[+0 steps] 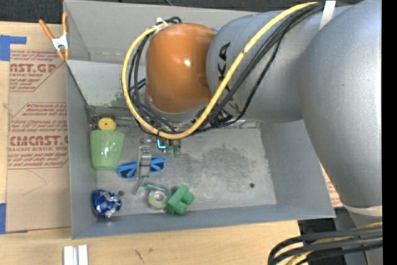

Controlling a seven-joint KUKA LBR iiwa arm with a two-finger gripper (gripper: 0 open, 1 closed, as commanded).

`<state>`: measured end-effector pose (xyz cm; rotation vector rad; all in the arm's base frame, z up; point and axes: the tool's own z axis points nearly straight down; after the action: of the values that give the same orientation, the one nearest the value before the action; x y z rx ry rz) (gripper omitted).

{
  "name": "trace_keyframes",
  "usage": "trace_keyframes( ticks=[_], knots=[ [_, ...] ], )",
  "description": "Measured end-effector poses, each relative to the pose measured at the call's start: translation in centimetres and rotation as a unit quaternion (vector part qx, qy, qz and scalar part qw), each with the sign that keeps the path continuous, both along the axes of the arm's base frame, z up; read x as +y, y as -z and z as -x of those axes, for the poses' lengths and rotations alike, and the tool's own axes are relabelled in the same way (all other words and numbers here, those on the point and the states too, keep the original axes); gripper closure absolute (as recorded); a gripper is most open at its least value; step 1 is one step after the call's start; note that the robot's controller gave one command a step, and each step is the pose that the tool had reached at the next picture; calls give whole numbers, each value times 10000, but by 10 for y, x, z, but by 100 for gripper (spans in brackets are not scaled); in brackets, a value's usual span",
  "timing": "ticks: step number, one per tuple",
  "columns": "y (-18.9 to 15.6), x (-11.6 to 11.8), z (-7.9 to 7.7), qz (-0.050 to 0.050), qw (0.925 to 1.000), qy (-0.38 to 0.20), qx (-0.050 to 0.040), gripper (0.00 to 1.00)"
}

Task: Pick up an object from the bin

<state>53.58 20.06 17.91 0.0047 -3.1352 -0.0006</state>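
Grey metal bin, its contents gathered in the lower left part of the floor.

Item nearest the pincer: a small blue piece, low and two-lobed. It lies on the bin floor directly under the pincer, which hangs below the arm's orange cover.

Pincer state: cannot tell whether released or clenched, as cover and cables hide most of it. Nothing can be seen gripped.

Neighbours:
- Pale green bottle with yellow cap, just left of the blue piece.
- Clear round piece, just below the blue piece.
- Green block, beside the clear round piece.
- Blue-and-white ball, in the lower left corner.

Step in hand, as judged: settling onto the blue piece for a grasp.

Handling notes:
- Centre over the narrow middle where the two lobes meet.
- Descend straight, close to the floor, since the piece sits low.
- Keep off the bottle on the left and the clear round piece below.
- Close across the waist, not along the lobes.
- Lift vertically.

Risk, as judged: the piece may skid on bare metal or tip out of a shallow grip.
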Motion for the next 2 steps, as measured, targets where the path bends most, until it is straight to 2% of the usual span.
trace_keyframes(
  ticks=[1, 2],
  knots=[
    [109, -34, -6, -3, 9892, -1462, -11, 0],
    [109, -71, 10, -13, 9448, -3277, -49, 0]
  ],
)
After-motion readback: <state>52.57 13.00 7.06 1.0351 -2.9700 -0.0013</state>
